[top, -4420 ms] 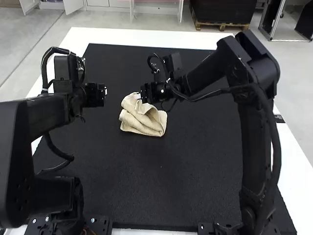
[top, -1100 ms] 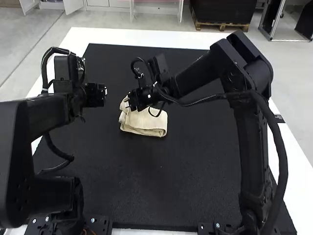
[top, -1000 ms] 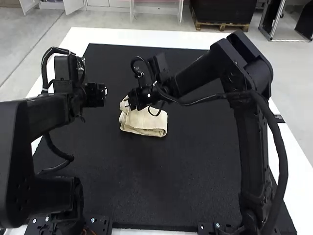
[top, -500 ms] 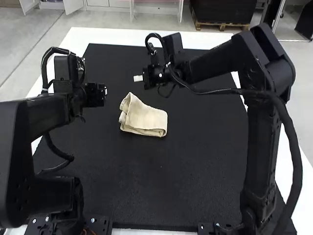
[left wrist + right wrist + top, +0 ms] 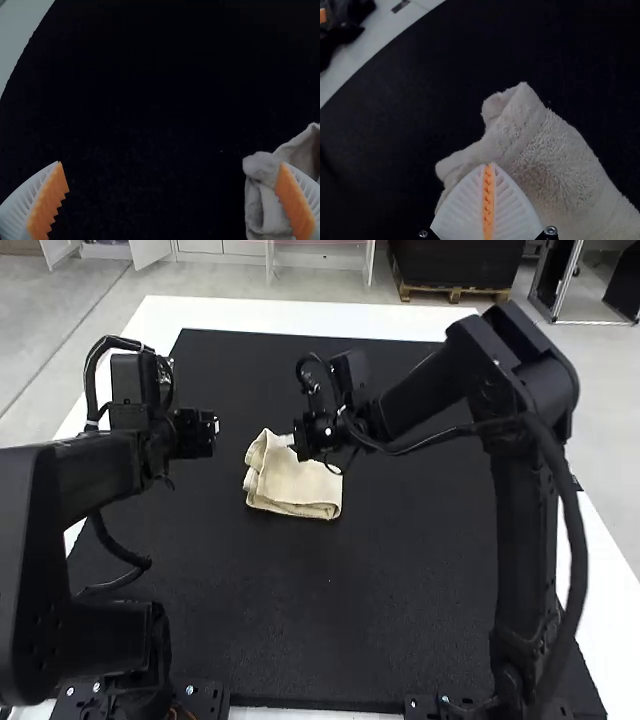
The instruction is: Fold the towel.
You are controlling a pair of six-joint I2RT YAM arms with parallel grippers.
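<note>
Tidying seems to be what remains for the towel [image 5: 305, 490]

The towel lies near the middle of the dark mat [image 5: 330, 610], already doubled over into a small, thick bundle. Its near edge looks fairly straight, with layers stacked one on another. The end towards the left arm [image 5: 90, 475] is the rough part: the cloth there curls into loose folds, and a corner juts out on the side away from the arm bases. I would call the main folding largely done, with that end left to press flat or tuck in; whether one more fold is wanted, I can't tell.

The right gripper [image 5: 488, 166] is at the towel's uneven end, fingers together and no cloth visible between them. Whether it touches the towel is unclear. Set like this it could pat or nudge the folds down, but it would have to part its fingers to take hold of a layer. A heavy push might skew the stack rather than neaten it.

The left gripper [image 5: 171, 164] is off to the towel's side, fingers wide apart and holding nothing. It could probably steady the bundle if the layers began to slide.
</note>
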